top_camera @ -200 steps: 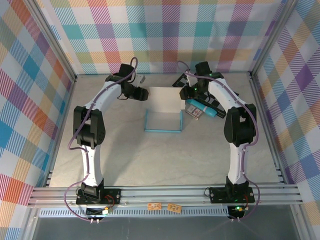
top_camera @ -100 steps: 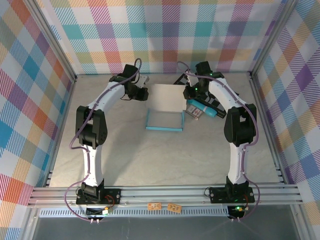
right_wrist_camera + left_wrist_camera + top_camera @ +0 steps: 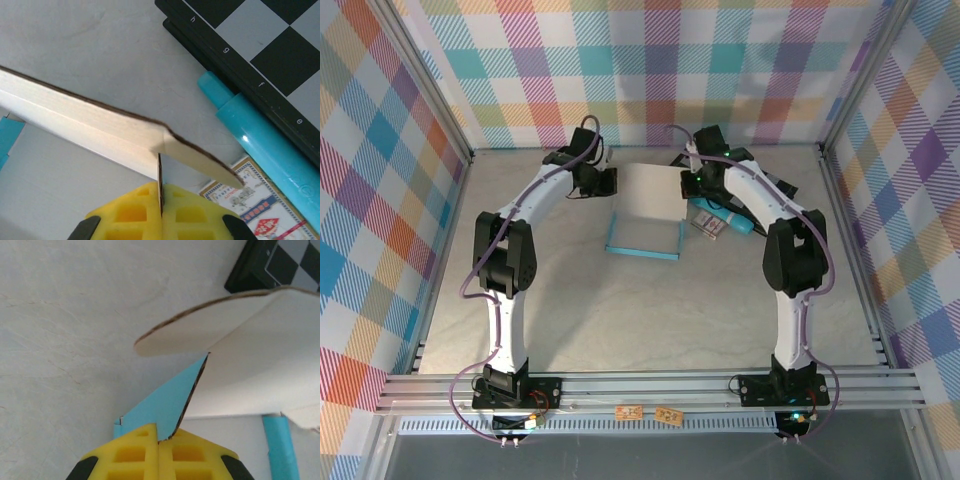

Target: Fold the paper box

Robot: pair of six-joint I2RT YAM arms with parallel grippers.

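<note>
Now pinching the box (image 3: 650, 195) flap at both far corners, clamping left gripper (image 3: 158, 439) on the left tab, right gripper (image 3: 161, 199) on the right, holding its long edge crosswise between

You'll find the paper box (image 3: 646, 205) toward twelve o'clock, partly folded, grey-white inside up, with teal walls raised at its six o'clock edge.
</note>
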